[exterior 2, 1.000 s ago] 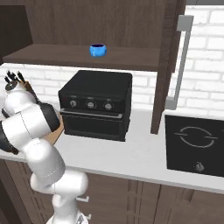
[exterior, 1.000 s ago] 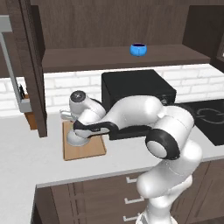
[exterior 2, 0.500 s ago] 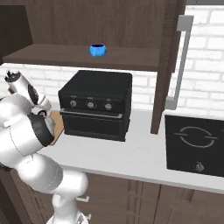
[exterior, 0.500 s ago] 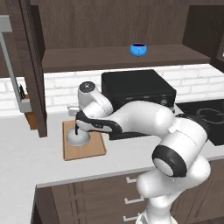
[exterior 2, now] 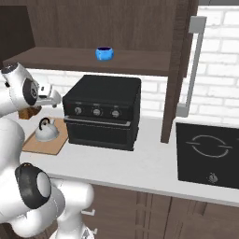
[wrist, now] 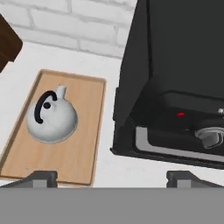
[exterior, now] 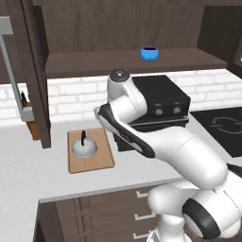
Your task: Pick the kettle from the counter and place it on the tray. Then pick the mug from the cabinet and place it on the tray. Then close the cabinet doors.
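Arm raised, bent left; gripper (wrist: 111,175) jaws spread, empty

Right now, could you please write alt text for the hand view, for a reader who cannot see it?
A silver kettle with a black handle sits on a wooden tray on a white counter. The open gripper is above it, its fingertips apart at the bottom. A black oven stands beside the tray, before a white brick wall.

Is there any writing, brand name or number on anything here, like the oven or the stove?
No readable text anywhere.
Oven: three plain knobs, no numbers or brand; a small red light shows on it in the hand view.
Stovetop: a circular burner outline in white, a symbol, not letters.
Kettle, tray and mug: no markings.
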{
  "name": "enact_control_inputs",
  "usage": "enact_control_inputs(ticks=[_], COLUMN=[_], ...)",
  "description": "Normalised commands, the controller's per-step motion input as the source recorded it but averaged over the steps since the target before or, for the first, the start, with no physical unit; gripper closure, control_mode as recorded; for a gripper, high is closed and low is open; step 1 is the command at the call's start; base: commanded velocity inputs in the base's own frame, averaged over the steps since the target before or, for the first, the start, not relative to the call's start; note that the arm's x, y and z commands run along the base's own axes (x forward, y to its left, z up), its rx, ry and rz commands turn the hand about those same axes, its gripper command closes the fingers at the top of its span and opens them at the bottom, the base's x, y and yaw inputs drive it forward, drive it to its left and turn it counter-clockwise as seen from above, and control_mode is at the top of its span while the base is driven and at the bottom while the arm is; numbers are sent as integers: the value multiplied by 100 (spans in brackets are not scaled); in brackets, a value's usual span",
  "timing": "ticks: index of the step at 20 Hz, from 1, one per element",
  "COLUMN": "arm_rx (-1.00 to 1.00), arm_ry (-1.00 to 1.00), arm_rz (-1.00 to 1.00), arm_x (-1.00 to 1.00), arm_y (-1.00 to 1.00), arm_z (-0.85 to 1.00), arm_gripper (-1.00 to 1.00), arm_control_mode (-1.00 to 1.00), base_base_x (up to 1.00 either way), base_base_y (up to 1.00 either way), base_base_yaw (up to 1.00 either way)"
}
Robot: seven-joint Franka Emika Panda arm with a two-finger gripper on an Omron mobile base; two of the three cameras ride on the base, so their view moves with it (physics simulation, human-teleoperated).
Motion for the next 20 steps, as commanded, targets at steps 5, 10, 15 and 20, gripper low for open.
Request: enact_control_inputs(ticks=[5,10,15,20], arm_rx=[-32,-10,9,35], arm_ry=[2,2,-10,-20], arm_rz=[23,18,7,-12], arm_x=[-48,19,38,46], arm_y=[-71,-80,-87,-41], arm_z=[100,100,74,36], arm_gripper=[-100,-100,-100,-100], arm_control_mode=[-100,-100,-100,-100], base_base_x=[0,0,0,0], base_base_y=[0,0,0,0], base_base_yaw=[0,0,0,0])
